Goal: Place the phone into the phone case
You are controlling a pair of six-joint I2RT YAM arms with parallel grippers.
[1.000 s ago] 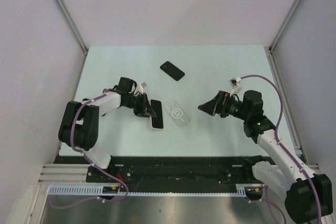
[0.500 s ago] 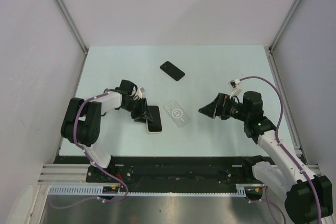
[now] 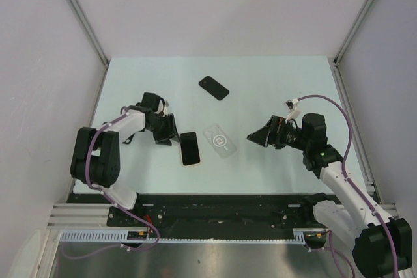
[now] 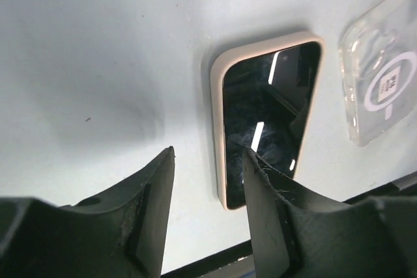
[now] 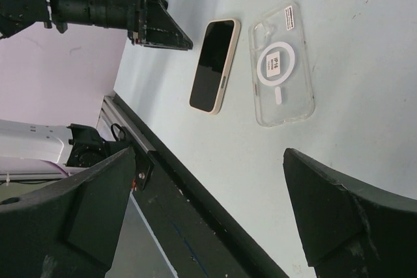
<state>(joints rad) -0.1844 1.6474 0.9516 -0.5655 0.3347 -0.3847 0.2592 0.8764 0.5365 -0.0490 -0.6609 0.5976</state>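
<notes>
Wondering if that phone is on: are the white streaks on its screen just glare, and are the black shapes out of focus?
Left wrist view: the streaks on the phone look like reflected lights; the left fingers are slightly soft, being very close. Right wrist view: screen plain dark, right fingers soft too. Top view: even light, no glare.

The left gripper [image 3: 172, 131] has released the phone [image 3: 189, 148] and drawn back. The phone now lies flat, screen up.

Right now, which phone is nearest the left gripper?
The cream-edged phone beside the clear case, just off the left gripper; the all-black phone lies farther back.
</notes>
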